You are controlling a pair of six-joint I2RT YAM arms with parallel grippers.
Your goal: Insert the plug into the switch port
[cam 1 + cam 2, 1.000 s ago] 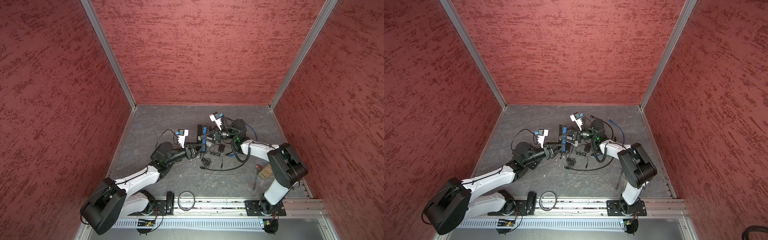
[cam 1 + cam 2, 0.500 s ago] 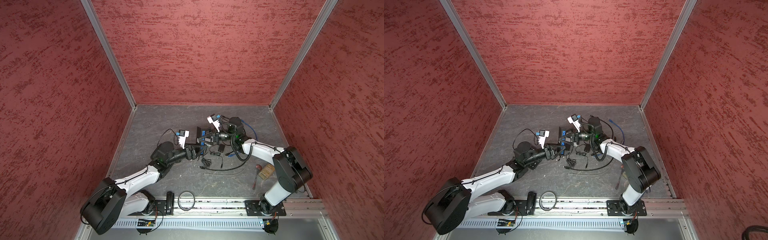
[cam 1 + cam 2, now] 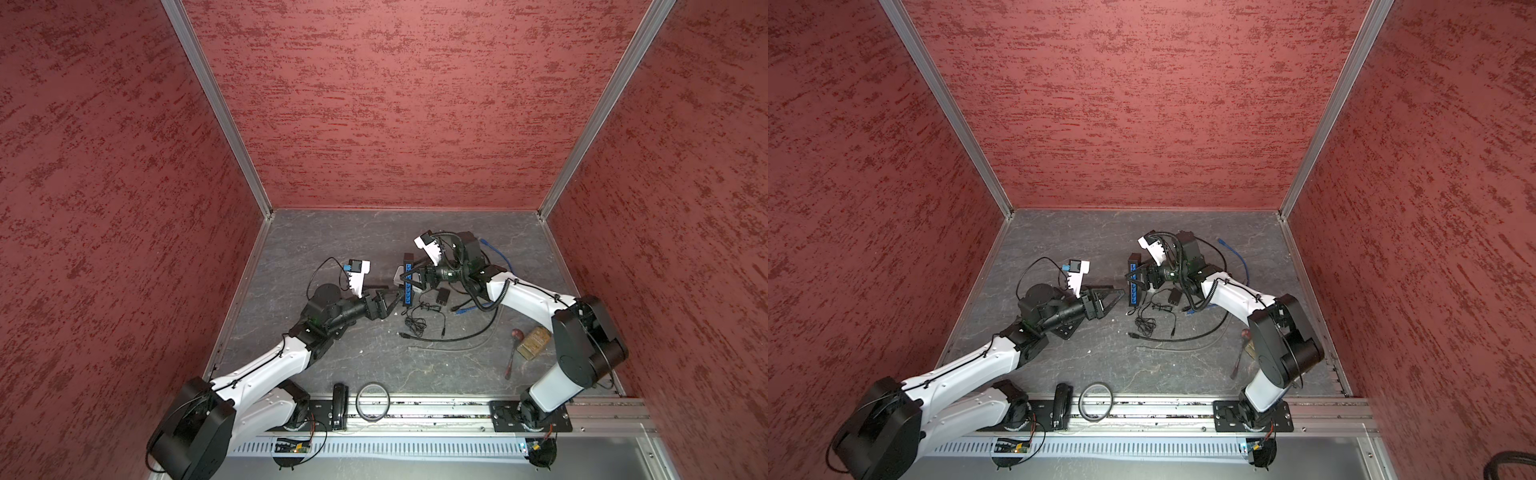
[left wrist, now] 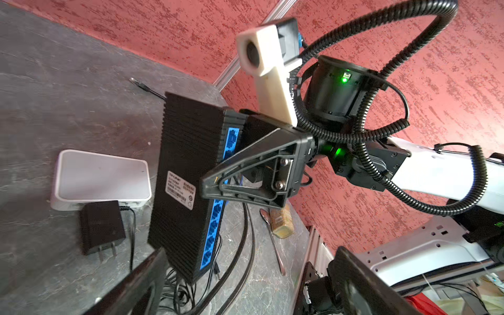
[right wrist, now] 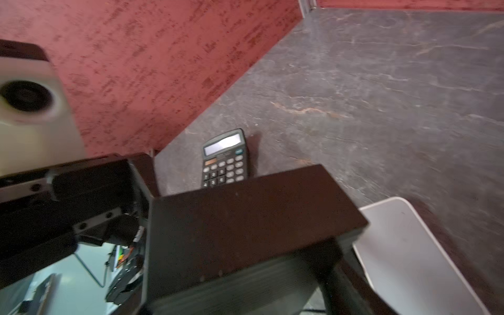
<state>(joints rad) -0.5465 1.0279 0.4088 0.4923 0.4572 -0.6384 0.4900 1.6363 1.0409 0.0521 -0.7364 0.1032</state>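
Grey worktop [image 3: 332, 237] between red walls [image 3: 395, 104]: the right hand [image 3: 413, 276] is clamped across the black switch [image 4: 185, 141], holding it tilted on edge, likely to bare its blue ports [image 4: 215, 226], while the empty left hand [image 3: 392, 303], jaws spread wide, hovers at its seven o'clock, the plug presumably among loose cables [image 3: 415, 322] at five o'clock.
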